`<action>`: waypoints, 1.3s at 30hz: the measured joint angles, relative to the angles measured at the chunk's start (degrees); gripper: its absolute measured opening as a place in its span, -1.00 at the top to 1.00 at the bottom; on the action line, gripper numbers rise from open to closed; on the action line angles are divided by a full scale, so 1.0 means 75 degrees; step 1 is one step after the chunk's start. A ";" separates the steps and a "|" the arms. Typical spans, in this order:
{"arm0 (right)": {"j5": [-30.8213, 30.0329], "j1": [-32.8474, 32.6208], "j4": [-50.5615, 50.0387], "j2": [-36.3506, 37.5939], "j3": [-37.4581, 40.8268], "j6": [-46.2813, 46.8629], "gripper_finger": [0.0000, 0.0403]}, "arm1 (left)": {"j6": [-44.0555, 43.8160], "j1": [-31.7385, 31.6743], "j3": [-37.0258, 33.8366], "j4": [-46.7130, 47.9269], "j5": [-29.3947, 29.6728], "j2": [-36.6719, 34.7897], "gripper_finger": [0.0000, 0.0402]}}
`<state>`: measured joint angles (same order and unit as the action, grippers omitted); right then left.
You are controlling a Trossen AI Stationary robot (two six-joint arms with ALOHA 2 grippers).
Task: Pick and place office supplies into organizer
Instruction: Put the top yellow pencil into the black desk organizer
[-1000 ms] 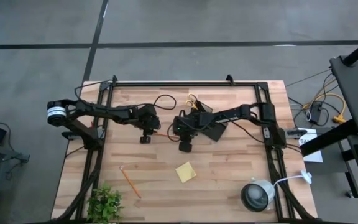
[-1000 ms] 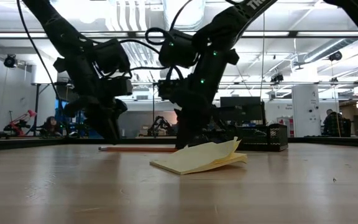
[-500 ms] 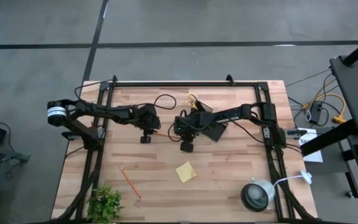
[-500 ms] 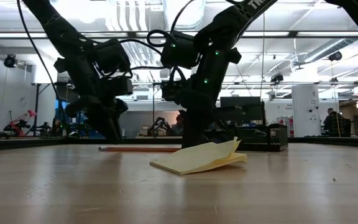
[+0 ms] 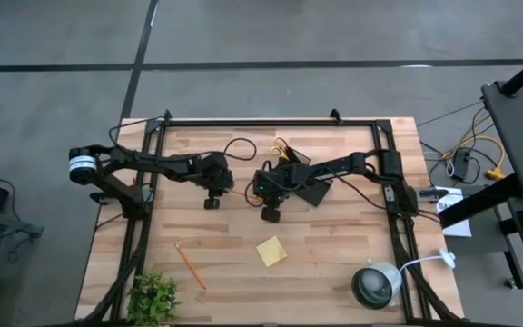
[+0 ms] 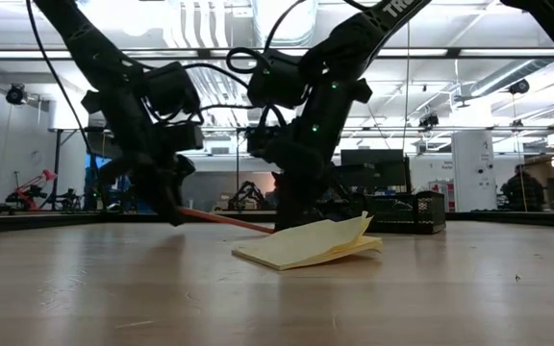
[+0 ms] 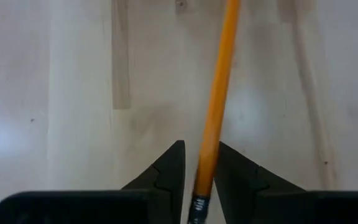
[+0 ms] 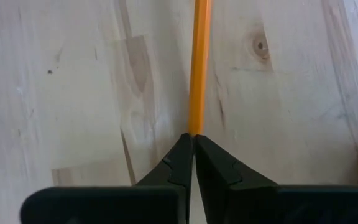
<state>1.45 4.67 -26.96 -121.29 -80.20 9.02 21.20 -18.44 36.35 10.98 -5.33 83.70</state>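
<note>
An orange pencil (image 5: pixel 237 193) lies between my two grippers at the table's middle. My left gripper (image 5: pixel 212 202) is shut on its left end, which is raised; the pencil (image 6: pixel 224 220) slants down to the table by my right gripper (image 5: pixel 269 214), which is shut with its tips at the pencil's other end. The black organizer (image 5: pixel 309 188) stands behind the right gripper, with yellow-handled scissors (image 5: pixel 284 147) beyond it. A yellow sticky-note pad (image 5: pixel 271 251) and a second pencil (image 5: pixel 189 265) lie nearer the front edge. My left gripper pinches the pencil's shaft (image 7: pixel 205 163) between its two fingers, close to the dark-tipped end (image 7: pixel 197 205). The fingers point down and lie across the pencil. That end is lifted; the other end rests on the table. My right gripper's shut fingertips (image 8: pixel 185 149) meet the pencil's other end (image 8: pixel 195 127) from above. Whether they pinch it or only touch it, I cannot tell.
A round grey-white lamp (image 5: pixel 375 283) stands at the front right and a green plant (image 5: pixel 152 298) at the front left corner. Bare wood (image 5: pixel 234 232) lies between the grippers and the pad.
My left gripper has raised its end of the pencil off the table. The pencil, which lay flat, now slants, with its other end still down by my right gripper.
</note>
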 joint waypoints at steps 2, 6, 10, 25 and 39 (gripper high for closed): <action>-0.0003 0.0000 0.0014 -0.0038 -0.0016 0.0000 0.96 | 0.0016 -0.0018 -0.0005 0.0030 0.0153 0.0000 0.68; -0.0006 0.0000 0.0070 -0.0044 -0.0007 0.0000 0.96 | 0.0231 -0.0126 -0.0004 0.0088 0.0160 0.0000 0.68; -0.0009 0.0000 0.0073 -0.0059 -0.0001 0.0000 0.96 | 0.0366 -0.0205 -0.0002 0.0214 0.0004 0.0000 0.69; -0.0077 -0.0093 -0.0122 0.0079 0.0024 0.0396 0.96 | 0.0872 -0.0197 0.0576 0.1294 0.0343 -0.0010 0.98; -0.1808 -0.2092 -0.2439 0.2056 0.1206 0.3908 0.84 | 0.2879 -0.0143 0.4809 0.4959 0.2839 -0.0355 0.99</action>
<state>-12.11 -11.03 -45.25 -105.87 -71.16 38.33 42.80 -19.51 72.42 48.17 15.96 81.04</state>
